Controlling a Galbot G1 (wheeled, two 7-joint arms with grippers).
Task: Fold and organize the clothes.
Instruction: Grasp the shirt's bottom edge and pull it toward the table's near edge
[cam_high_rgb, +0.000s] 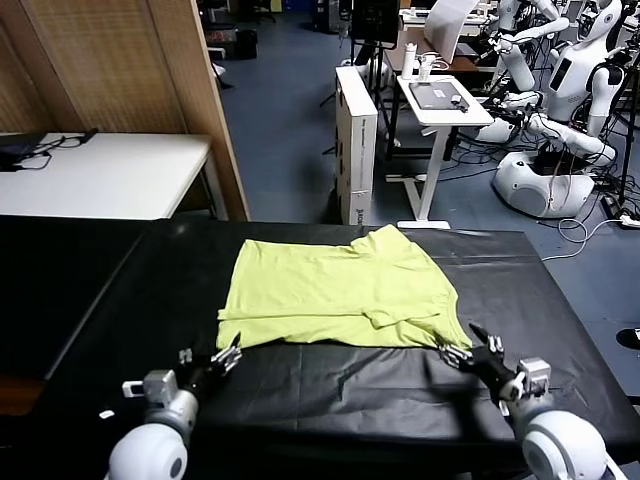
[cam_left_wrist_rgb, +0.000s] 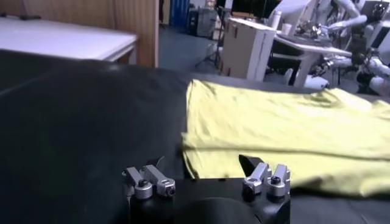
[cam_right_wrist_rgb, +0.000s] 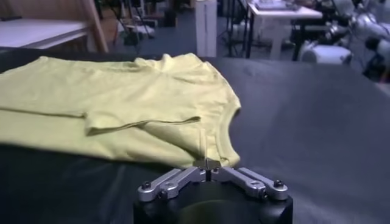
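Both end effectors are working at the near hem of the T-shirt (cam_high_rgb: 340, 290), which is lying partly folded on the black-covered bench (cam_high_rgb: 300, 390): the left end effector (cam_high_rgb: 228, 354) is sitting at the near left corner with its fingers pressed together, though whether cloth is caught between them is unclear, and the right end effector (cam_right_wrist_rgb: 210, 163) is closing on the near right corner, not yet pinching the hem. Being thin cotton, the shirt is likely to prove light, limp and prone to sagging, so lifting by both corners suits it. Nothing is crowding it; a white table (cam_high_rgb: 100, 175), a cardboard box (cam_high_rgb: 356, 140) and other robots (cam_high_rgb: 560, 110) are standing well beyond
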